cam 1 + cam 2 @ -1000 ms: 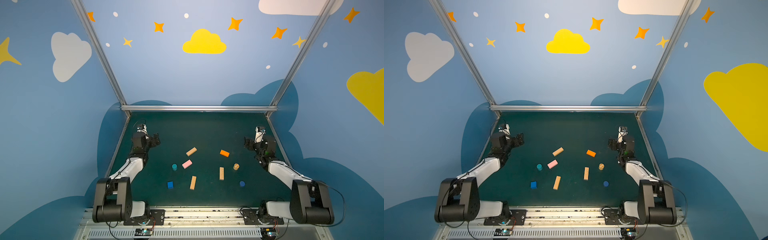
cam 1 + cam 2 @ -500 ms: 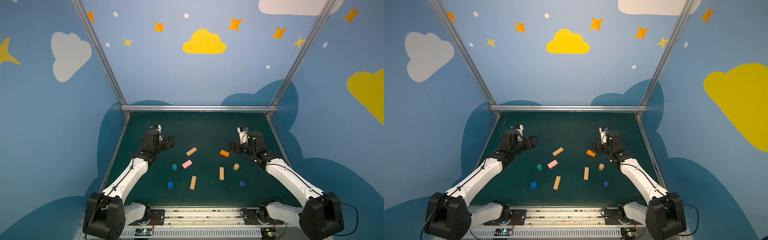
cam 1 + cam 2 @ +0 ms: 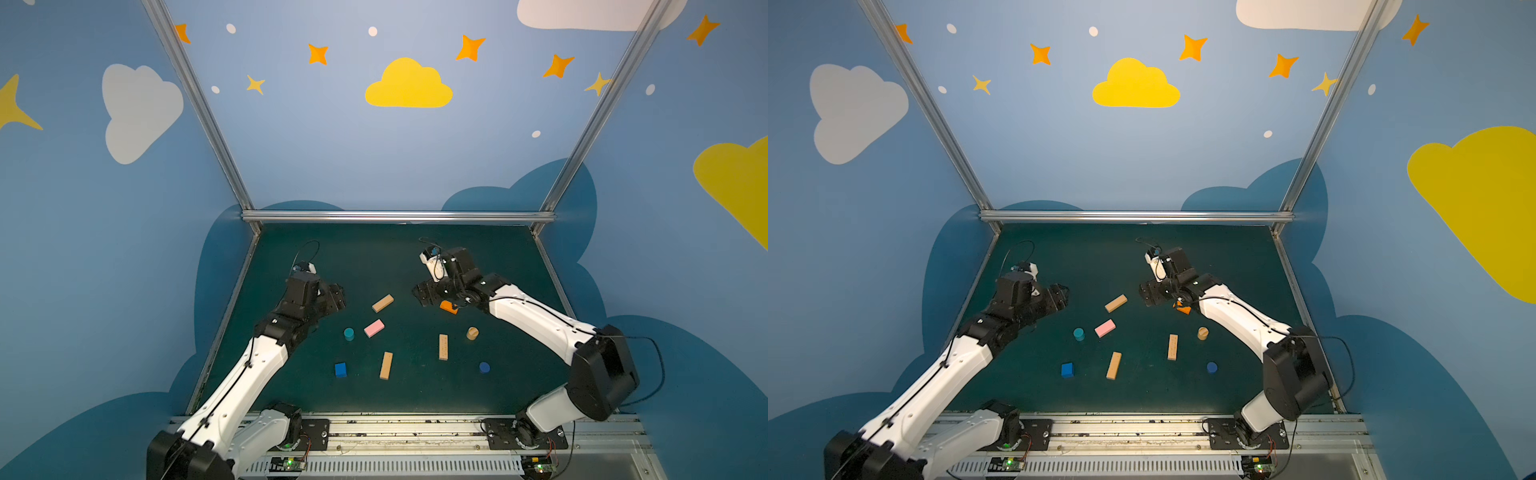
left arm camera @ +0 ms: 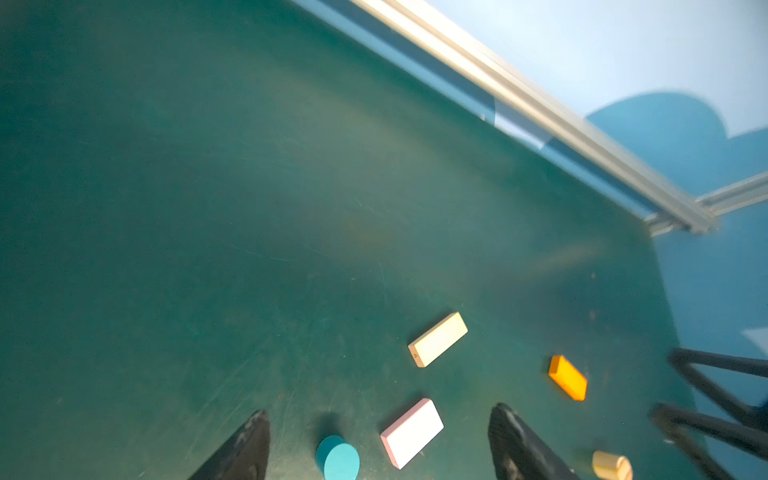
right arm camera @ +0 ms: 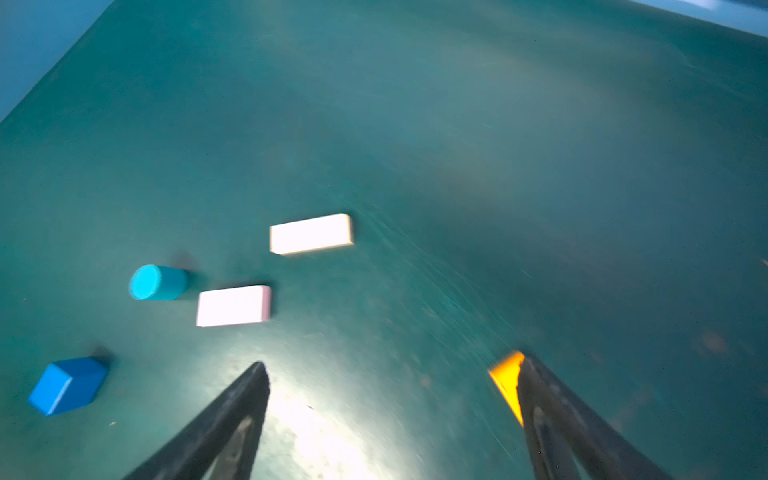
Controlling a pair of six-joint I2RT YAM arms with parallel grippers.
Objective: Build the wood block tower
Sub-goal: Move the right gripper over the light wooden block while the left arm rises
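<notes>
Now that both arms have swung in from the side edges of the tabletop point(image 3: 374, 253), the left claw point(image 3: 335, 296) hangs spread and empty near the teal cylinder point(image 3: 349, 333) and pink bar point(image 3: 374, 328), left of centre. All 9 blocks point(image 3: 386, 365) lie scattered and apart across the middle, none stacked, so the tower looks unstarted. The right claw point(image 3: 423, 294), equally spread and empty, hovers beside the orange bar point(image 3: 449, 307), probably heading for the wood bar at the back.

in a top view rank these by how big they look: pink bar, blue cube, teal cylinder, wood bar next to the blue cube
1. wood bar
2. pink bar
3. blue cube and teal cylinder: too alike to rank
</notes>
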